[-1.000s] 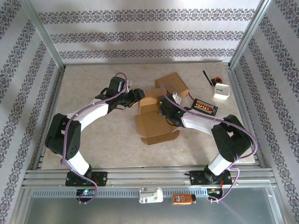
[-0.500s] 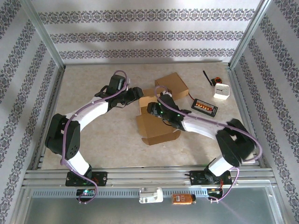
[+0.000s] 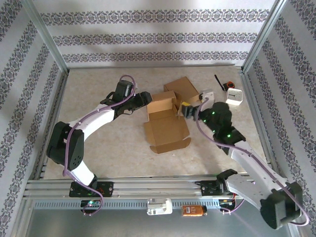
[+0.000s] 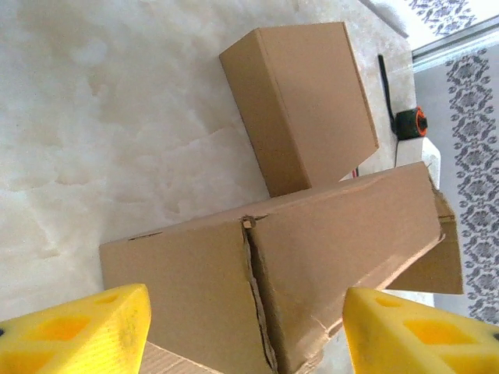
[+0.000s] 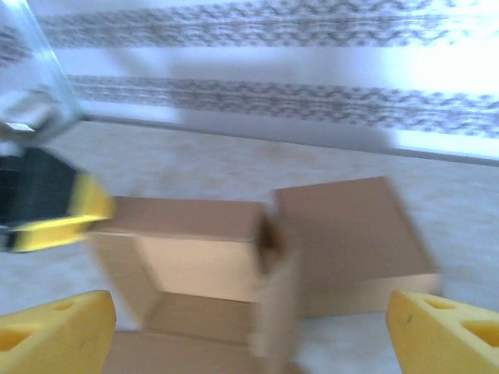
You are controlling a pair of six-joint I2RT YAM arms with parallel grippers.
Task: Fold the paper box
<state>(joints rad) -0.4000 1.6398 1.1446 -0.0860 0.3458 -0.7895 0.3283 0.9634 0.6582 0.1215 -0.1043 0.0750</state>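
The brown paper box (image 3: 167, 132) lies mid-table, half folded. Its back and side walls stand up and a wide flap lies flat toward me. My left gripper (image 3: 146, 98) is at the box's back-left corner. In the left wrist view its yellow fingertips (image 4: 74, 331) stand wide apart on either side of the box's wall (image 4: 312, 257), which has a split seam. My right gripper (image 3: 185, 107) hangs open above the box's right side, clear of it. The right wrist view is blurred; it looks into the open box (image 5: 187, 269) between the wide-set fingertips (image 5: 54, 331).
A second, closed cardboard box (image 3: 183, 88) (image 4: 304, 101) (image 5: 351, 226) sits right behind the paper box, touching it. A white device (image 3: 234, 96) and a black stick with an orange end (image 3: 222, 83) lie at the back right. Metal rails and patterned walls bound the table.
My right gripper has let go of the box's right wall, opened wide and drawn back to the right as its arm swung out. The left gripper has opened a little.
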